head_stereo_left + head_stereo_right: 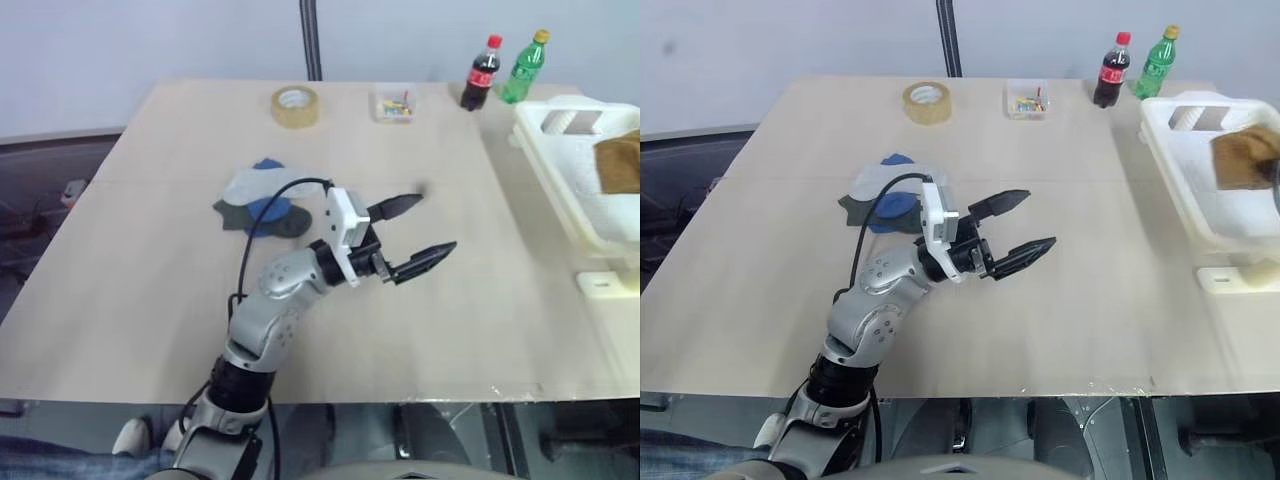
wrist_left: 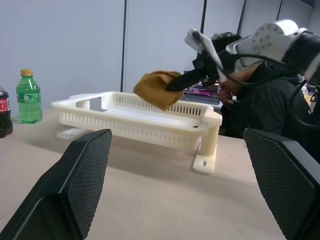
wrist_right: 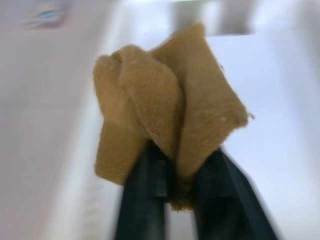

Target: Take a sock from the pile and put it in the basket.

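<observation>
The pile [image 1: 262,200] of white, blue and dark socks lies on the table left of centre. My left gripper [image 1: 435,224] hovers open and empty over the table, just right of the pile. The cream-white slotted basket [image 2: 135,127] stands at the table's right edge. In the left wrist view my right gripper [image 2: 175,84] hangs above the basket, shut on a mustard-yellow sock [image 2: 156,87]. The right wrist view shows that sock [image 3: 165,115] bunched between the two black fingers [image 3: 145,195], over the basket's pale inside.
At the back of the table stand a roll of tan tape [image 1: 296,106], a small clear box [image 1: 393,104], a cola bottle [image 1: 482,73] and a green bottle [image 1: 526,66]. A person [image 2: 265,100] sits behind the basket. A white leg holds up the basket.
</observation>
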You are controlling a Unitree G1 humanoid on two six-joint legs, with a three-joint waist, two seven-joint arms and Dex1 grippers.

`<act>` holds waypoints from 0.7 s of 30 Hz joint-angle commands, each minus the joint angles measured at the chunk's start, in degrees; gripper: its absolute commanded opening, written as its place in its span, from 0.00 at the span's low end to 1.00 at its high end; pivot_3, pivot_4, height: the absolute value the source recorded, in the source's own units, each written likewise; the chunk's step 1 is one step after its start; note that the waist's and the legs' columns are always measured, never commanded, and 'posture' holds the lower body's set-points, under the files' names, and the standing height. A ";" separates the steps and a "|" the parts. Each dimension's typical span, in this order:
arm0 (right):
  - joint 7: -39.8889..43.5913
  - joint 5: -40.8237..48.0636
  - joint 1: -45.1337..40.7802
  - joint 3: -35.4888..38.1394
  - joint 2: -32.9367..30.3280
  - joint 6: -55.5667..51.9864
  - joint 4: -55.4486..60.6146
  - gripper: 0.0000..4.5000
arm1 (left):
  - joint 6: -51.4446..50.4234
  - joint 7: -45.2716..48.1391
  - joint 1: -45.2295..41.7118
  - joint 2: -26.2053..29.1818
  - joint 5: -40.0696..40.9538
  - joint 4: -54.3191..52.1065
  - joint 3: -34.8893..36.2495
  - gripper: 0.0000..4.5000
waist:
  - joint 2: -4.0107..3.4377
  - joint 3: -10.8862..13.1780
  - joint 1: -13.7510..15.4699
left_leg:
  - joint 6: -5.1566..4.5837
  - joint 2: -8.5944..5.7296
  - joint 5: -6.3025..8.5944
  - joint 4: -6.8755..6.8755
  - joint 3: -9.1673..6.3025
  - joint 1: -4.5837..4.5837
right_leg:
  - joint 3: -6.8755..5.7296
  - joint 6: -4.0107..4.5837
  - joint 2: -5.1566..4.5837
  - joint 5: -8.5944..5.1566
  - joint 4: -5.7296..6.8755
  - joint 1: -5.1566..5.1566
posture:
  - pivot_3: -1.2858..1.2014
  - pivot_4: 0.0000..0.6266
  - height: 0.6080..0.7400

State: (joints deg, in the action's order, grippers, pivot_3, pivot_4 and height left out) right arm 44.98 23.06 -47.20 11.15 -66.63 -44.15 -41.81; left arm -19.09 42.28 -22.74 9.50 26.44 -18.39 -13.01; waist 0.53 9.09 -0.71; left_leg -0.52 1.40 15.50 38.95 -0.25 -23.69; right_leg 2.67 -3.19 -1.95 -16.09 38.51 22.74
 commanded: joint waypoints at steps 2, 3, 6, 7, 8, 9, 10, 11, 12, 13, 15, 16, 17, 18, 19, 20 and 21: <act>-0.80 -8.34 -2.11 -4.35 0.66 8.54 -5.31 0.66 | 1.73 0.27 -0.58 -0.71 0.25 -0.59 -0.10 1.00 | -0.02 0.00 0.03 | 0.01 0.00 0.00 0.00 0.01 -0.01 | 0.01 0.00 0.00 0.00 -0.01 0.00 | 0.52 0.24 1.00; -0.55 -9.55 -2.21 -4.99 0.84 9.76 -6.08 0.78 | 1.84 0.27 -0.60 -0.75 0.21 -0.52 -0.11 1.00 | -0.07 0.01 0.04 | 0.01 0.00 0.00 0.00 0.03 -0.01 | 0.03 0.00 0.00 0.00 -0.01 0.00 | 0.52 0.24 1.00; -1.29 -13.92 -0.87 -7.05 0.53 15.60 -7.51 0.99 | 2.16 0.24 -0.58 -0.71 -0.13 -0.32 -0.25 1.00 | -0.33 0.01 0.16 | 0.01 -0.01 -0.01 0.01 0.06 -0.02 | 0.06 0.00 -0.02 0.00 -0.01 0.01 | 0.52 0.24 1.00; -2.04 -15.26 -0.55 -7.44 0.33 17.54 -7.99 0.99 | 2.22 0.23 -0.55 -0.69 -0.18 -0.30 -0.28 1.00 | -0.33 0.01 0.19 | 0.01 -0.01 -0.01 0.02 0.05 -0.02 | 0.05 0.00 -0.02 0.00 -0.01 0.01 | 0.52 0.24 1.00; -2.76 -16.35 -0.52 -7.56 0.18 19.24 -8.49 0.99 | 2.27 0.24 -0.51 -0.65 -0.23 -0.27 -0.24 1.00 | -0.34 0.01 0.17 | 0.01 -0.01 -0.01 0.02 0.05 -0.01 | 0.04 0.00 -0.02 0.00 -0.01 0.01 | 0.52 0.24 1.00; -4.63 -17.85 -0.76 -7.57 -0.18 21.89 -7.94 0.99 | 2.35 -0.01 -0.37 -0.49 -0.50 -0.27 0.00 1.00 | -0.35 0.01 0.15 | 0.01 -0.01 -0.01 0.02 0.04 -0.02 | 0.03 0.00 -0.01 0.00 -0.01 0.01 | 0.52 0.24 1.00; -5.59 -18.54 -1.09 -7.14 -0.28 23.61 -6.53 0.99 | 2.41 -0.23 -0.19 -0.22 -0.80 -0.29 0.29 1.00 | -0.41 0.02 0.12 | 0.01 -0.01 -0.01 0.02 0.05 -0.01 | 0.04 0.00 -0.01 0.00 -0.01 0.01 | 0.52 0.24 1.00; -5.58 -18.23 -1.38 -6.26 -0.01 24.46 -3.92 0.99 | 2.26 -0.46 0.13 0.25 -0.93 -0.44 0.76 1.00 | -0.46 0.01 0.10 | 0.02 -0.01 -0.01 0.03 0.06 -0.01 | 0.06 0.00 -0.02 0.00 0.00 0.01 | 0.52 0.24 1.00; -4.88 -17.45 -1.37 -5.37 0.43 24.45 -1.10 0.99 | 2.20 -0.76 0.44 0.72 -1.10 -0.57 1.21 1.00 | -0.54 0.03 -0.11 | 0.02 -0.01 -0.01 0.04 0.06 -0.01 | 0.07 -0.01 -0.02 0.00 0.00 0.01 | 0.52 0.24 1.00; -3.72 -16.16 -1.09 -4.41 1.16 23.92 1.64 0.99 | 2.14 -1.08 0.76 1.16 -1.21 -0.65 1.64 1.00 | -0.59 0.03 -0.27 | 0.03 -0.01 -0.02 0.04 0.04 0.01 | 0.12 -0.01 -0.01 0.00 0.02 0.02 | 0.52 0.24 1.00; -1.60 -11.61 1.32 -1.43 3.80 21.19 9.34 0.99 | 1.93 -2.66 1.78 2.14 -2.19 -0.56 2.70 1.00 | -0.60 0.04 -0.33 | 0.03 0.02 -0.01 0.03 -0.03 0.07 | 0.19 -0.01 0.04 0.00 0.09 0.03 | 0.52 0.24 1.00; -1.31 -8.43 3.98 0.88 6.35 20.76 14.55 0.99 | 1.72 -4.16 2.75 2.68 -3.28 -0.19 3.43 1.00 | -0.55 0.03 -0.30 | 0.02 0.06 -0.01 0.04 -0.05 0.08 | 0.20 -0.01 0.08 0.00 0.11 0.02 | 0.52 0.24 1.00; -1.06 -5.66 7.22 3.06 8.90 20.75 19.73 0.99 | 1.89 -5.52 3.96 3.26 -4.61 0.04 3.94 1.00 | -0.48 -0.01 -0.28 | 0.01 0.11 -0.01 0.05 -0.11 0.09 | 0.16 0.00 0.12 0.00 0.12 0.00 | 0.52 0.24 1.00; -1.08 -2.37 11.64 5.17 12.31 20.06 26.05 0.99 | 2.77 -6.55 5.69 4.24 -6.36 0.09 4.37 1.00 | -0.43 -0.02 -0.27 | 0.01 0.18 0.00 0.06 -0.19 0.13 | 0.17 0.00 0.19 0.00 0.13 -0.03 | 0.52 0.24 1.00; -0.31 0.89 16.68 6.62 15.28 18.84 32.28 0.99 | 3.28 -7.19 7.64 5.25 -7.40 -0.34 4.98 1.00 | -0.41 -0.02 -0.14 | 0.00 0.20 0.00 0.09 -0.24 0.16 | 0.17 0.00 0.21 0.00 0.16 -0.09 | 0.52 0.24 1.00; 0.10 3.32 20.90 7.51 17.73 17.51 37.15 0.99 | 2.78 -7.66 9.29 5.73 -6.94 -0.88 6.05 1.00 | -0.40 -0.02 0.02 | 0.00 0.21 0.00 0.14 -0.34 0.13 | 0.07 0.00 0.20 0.00 0.17 -0.13 | 0.52 0.24 1.00; 0.33 5.55 25.66 8.03 20.74 17.47 42.00 0.99 | 1.45 -9.22 11.12 6.19 -6.61 -1.83 7.75 1.00 | -0.40 -0.03 0.42 | 0.00 0.21 0.00 0.14 -0.39 0.08 | 0.02 0.00 0.18 0.00 0.18 -0.11 | 0.52 0.24 1.00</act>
State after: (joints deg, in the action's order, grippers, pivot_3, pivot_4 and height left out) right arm 44.42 24.07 -24.77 16.92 -47.34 -25.47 -6.97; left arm -17.68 34.83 -12.83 15.14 19.91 -17.69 -8.04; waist 0.12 9.06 -0.29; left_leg -0.52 1.61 15.50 39.09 -0.73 -23.68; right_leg 2.60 -3.18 -1.83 -16.09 38.68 22.65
